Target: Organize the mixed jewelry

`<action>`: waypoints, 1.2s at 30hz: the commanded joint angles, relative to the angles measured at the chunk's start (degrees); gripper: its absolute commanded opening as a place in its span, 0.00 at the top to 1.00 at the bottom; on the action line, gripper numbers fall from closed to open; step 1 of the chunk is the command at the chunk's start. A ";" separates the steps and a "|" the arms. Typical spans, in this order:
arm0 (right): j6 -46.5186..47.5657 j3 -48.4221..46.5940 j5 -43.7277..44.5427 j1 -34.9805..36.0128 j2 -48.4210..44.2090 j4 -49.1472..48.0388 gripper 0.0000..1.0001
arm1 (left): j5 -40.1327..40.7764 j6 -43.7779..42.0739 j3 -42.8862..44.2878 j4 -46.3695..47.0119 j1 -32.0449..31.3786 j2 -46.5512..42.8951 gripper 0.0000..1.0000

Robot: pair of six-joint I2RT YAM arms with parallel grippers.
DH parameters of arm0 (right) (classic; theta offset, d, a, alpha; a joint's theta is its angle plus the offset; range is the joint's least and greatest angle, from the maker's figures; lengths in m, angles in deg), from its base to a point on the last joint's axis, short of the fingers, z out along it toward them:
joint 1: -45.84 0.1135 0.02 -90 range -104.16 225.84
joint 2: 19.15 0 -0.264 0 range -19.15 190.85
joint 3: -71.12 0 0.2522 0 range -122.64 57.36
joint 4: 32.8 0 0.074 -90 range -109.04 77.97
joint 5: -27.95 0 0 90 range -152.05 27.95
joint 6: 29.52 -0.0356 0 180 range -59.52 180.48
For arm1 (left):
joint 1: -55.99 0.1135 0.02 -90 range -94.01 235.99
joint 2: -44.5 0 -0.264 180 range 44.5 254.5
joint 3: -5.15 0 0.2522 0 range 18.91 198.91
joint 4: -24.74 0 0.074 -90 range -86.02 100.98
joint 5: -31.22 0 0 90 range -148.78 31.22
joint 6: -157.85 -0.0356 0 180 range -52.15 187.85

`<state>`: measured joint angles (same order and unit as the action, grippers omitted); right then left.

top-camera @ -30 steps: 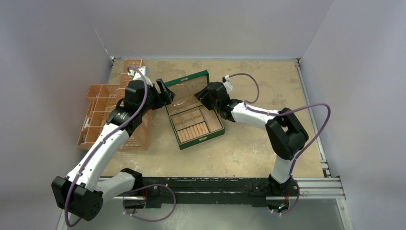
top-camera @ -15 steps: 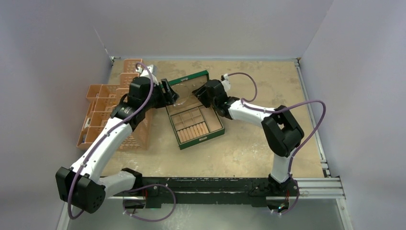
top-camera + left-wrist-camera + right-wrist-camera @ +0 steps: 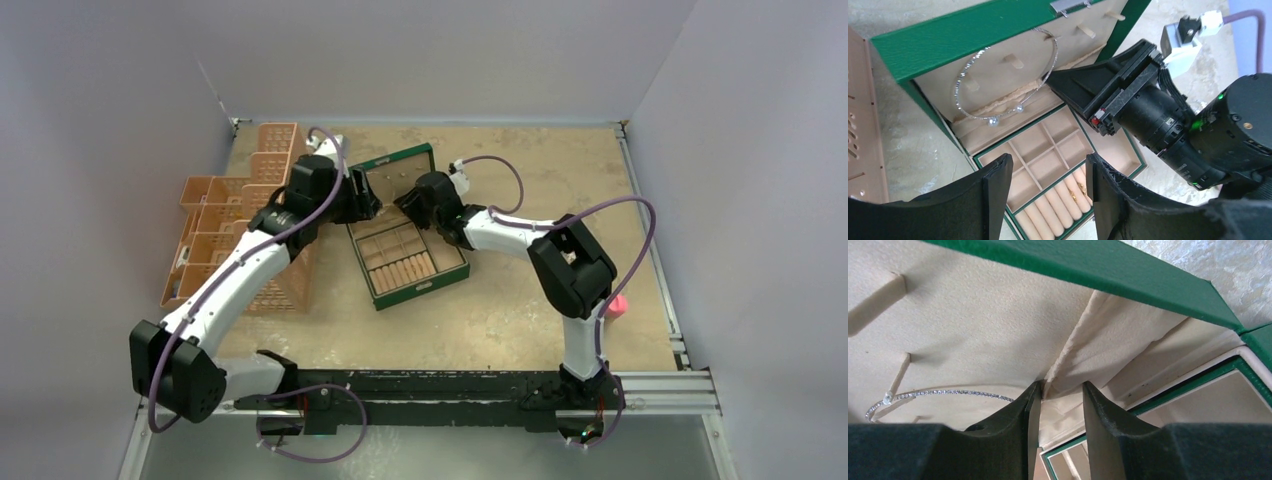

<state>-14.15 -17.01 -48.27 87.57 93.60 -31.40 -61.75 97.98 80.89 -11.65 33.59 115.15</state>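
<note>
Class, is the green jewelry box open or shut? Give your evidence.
Open. The lid of the box stands raised, tan lining showing with a silver bangle against it, and the tray compartments lie exposed.

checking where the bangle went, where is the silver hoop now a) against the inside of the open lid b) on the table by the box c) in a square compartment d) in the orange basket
a, the silver hoop rests against the tan inner face of the open lid of the green box, among its pegs.
</note>
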 commanded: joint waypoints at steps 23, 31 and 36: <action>0.36 5.69 -8.22 1.55 -0.94 -8.31 1.00 | 27.67 -9.23 9.97 6.01 -11.88 21.07 0.59; 0.07 7.76 -7.67 1.54 -1.54 -8.76 1.00 | 27.80 -10.96 10.27 8.87 -11.88 24.47 0.56; -0.33 9.02 -8.02 1.58 -1.70 -9.06 1.00 | 27.53 -12.64 10.70 9.85 -11.88 25.92 0.59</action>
<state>-14.20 -9.67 -53.06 88.14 93.60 -42.24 -35.39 87.73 88.64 -5.62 21.83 140.29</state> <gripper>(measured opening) 0.007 0.419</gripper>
